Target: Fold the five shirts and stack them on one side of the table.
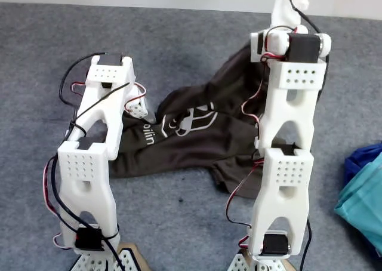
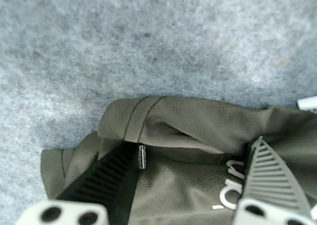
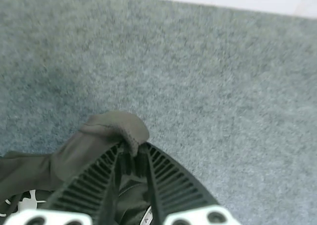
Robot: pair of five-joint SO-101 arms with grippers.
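Right gripper (image 3: 132,148) pinches a fold of the dark shirt (image 1: 197,134), jaws nearly closed on it — left gripper (image 2: 198,148) sits over its hem, jaws wide. Shirt lies crumpled mid-table (image 1: 179,223); blue cloths (image 1: 364,187) lie at the right edge.

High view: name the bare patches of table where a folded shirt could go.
Bare: the far-left corner beyond the dark shirt; the near strip between left arm and right arm; the gap from right arm to the coloured shirts. Crowded: the middle, under shirt and arms.
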